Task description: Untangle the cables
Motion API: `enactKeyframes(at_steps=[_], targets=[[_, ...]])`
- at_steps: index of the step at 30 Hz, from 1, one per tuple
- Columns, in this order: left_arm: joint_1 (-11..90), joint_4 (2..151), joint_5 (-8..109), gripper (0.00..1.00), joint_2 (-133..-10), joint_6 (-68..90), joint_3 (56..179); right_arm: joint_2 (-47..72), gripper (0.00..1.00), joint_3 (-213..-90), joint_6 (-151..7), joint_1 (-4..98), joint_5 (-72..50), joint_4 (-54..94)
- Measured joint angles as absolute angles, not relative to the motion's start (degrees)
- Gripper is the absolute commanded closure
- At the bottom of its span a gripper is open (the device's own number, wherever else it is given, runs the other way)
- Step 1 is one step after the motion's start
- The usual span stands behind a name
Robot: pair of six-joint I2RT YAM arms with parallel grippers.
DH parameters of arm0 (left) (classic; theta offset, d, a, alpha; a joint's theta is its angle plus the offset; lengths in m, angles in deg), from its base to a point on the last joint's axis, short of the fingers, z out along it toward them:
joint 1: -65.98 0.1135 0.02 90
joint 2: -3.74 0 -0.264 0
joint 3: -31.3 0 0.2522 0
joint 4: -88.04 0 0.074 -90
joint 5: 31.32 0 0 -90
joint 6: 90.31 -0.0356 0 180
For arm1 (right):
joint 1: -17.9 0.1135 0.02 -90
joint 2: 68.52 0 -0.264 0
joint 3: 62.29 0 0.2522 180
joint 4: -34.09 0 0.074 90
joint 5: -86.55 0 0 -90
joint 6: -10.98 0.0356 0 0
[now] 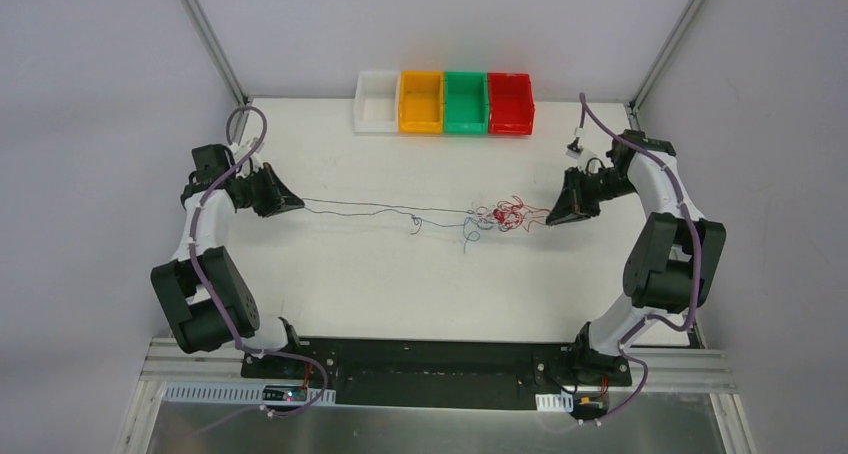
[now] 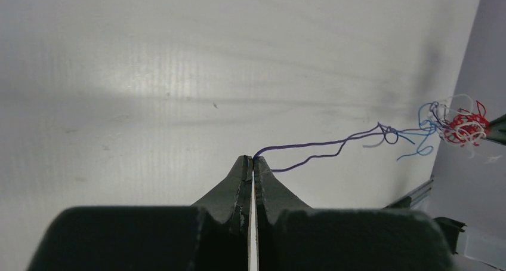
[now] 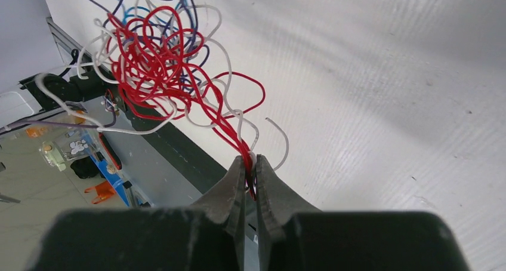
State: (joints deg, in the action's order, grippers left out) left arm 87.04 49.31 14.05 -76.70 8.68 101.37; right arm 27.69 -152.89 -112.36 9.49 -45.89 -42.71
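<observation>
Left pincer is pinching fully shut on a dark wire. Two runs of it are leaving the tips and heading off toward the tangle. In the top view the wire is stretching nearly straight across the bench from left to right.

Right pincer is clamping almost shut on a bundle of red wires. A white wire is running into the tips alongside them; cannot tell whether it is gripped too. Just past the tips the reds are fanning out into tight loops, with white, dark and blue strands threading through them.

The cables are sitting as one knot right of bench centre, just beside the right pincer and well apart from the left one. A loose blue wire is curling out of the knot's left side toward the near edge.

Four bins, white, orange, green and red, are lining the far edge, well apart from the knot.
</observation>
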Motion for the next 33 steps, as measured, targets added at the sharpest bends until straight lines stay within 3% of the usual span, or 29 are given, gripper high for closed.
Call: enactKeyframes(at_steps=[10,16,17,20,21,27,33], targets=[[90.05,45.73,19.08,1.0,-81.47,3.61,104.61,29.87,1.0,-153.79,-112.14,6.87,-45.54,-42.67],[87.23,44.59,15.26,1.0,-81.86,2.54,104.58,30.29,0.98,-153.81,-108.95,14.17,-50.48,-41.51],[85.72,44.46,14.78,0.85,-81.84,2.36,104.56,30.33,0.86,-153.81,-108.01,16.9,-51.53,-41.03],[81.53,44.22,13.81,0.21,-81.84,1.45,104.54,30.59,0.4,-153.83,-105.43,24.11,-52.44,-39.15],[80.28,43.98,13.49,0.13,-81.84,1.36,104.54,30.92,0.33,-153.83,-104.98,26.21,-52.25,-38.56],[74.25,44.85,12.52,0.13,-80.92,2.47,105.11,32.39,0.28,-152.74,-100.3,25.67,-48.25,-33.27],[54.75,53.29,11.23,0.23,-82.1,8.64,106.51,32.45,0.32,-149.4,-93.85,24.92,-45.12,-25.42]])
